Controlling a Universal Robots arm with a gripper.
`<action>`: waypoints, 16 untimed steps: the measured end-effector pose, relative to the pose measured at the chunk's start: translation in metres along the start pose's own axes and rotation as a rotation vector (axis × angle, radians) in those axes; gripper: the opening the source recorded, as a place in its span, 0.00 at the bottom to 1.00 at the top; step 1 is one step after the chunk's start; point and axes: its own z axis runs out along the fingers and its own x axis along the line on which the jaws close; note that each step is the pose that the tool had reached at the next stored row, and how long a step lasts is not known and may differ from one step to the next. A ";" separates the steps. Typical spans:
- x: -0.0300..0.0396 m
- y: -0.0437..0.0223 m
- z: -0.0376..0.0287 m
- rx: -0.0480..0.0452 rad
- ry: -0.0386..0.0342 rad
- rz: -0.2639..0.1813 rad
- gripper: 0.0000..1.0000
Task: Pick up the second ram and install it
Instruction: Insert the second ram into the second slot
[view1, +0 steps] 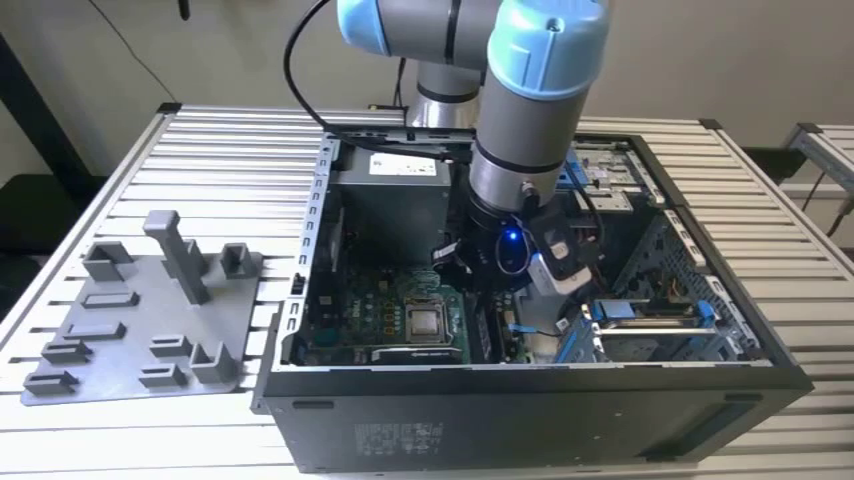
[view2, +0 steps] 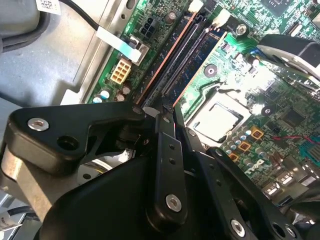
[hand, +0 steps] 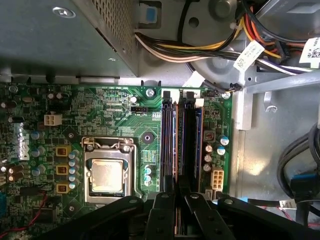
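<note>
You are holding the hand (hand: 176, 212) nearly closed on the thin second ram (hand: 178, 220), directly above the motherboard slots (hand: 180, 140) just beyond its fingers (hand: 161, 220), so keep the stick parallel to its slot while you are pressing evenly.

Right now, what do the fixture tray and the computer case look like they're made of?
Fixture tray: looks like moulded or printed plastic, a uniform matte grey with blocky posts and no shine. Computer case: looks like sheet metal, thin folded edges, dark painted outside and bare grey inside, though the front may be plastic. Gripper: matte black links with bright screws.
</note>
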 end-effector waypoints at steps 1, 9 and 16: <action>0.0000 0.0000 0.0000 0.0001 0.0000 0.000 0.14; -0.0006 0.0000 0.0019 0.0000 0.0000 0.000 0.14; -0.0006 0.0000 0.0052 0.0002 0.0001 0.000 0.14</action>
